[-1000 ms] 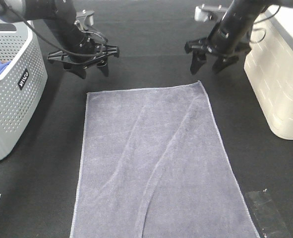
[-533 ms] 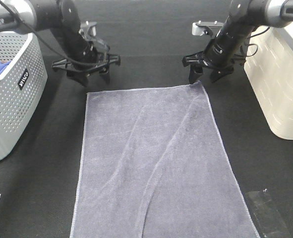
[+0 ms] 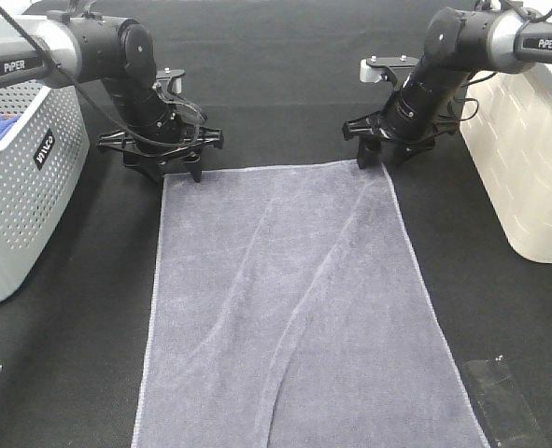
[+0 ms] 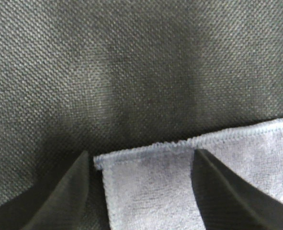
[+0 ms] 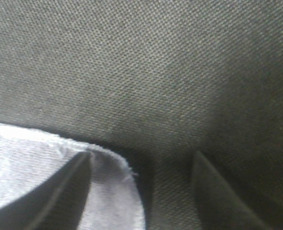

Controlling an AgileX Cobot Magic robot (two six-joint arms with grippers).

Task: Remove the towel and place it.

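While the towel point(image 3: 294, 299) is lying spread out flat on the black table point(image 3: 276, 84), between the grey basket point(image 3: 23, 205) and the white bin point(image 3: 528, 168), both arms are sitting low at its far corners. Up close, the left gripper point(image 3: 168, 170) is gaping wide with the corner between its fingers point(image 4: 69, 196), and the right gripper point(image 3: 380, 157) is spread too, one finger overlapping its corner's edge.

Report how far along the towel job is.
Done: the large grey-lavender terry towel lies flat on the black tabletop, outside the grey perforated basket. In hand: the left gripper and right gripper sit at its two far corners, jaws open. Remaining: closing on the corners, lifting and placing it.
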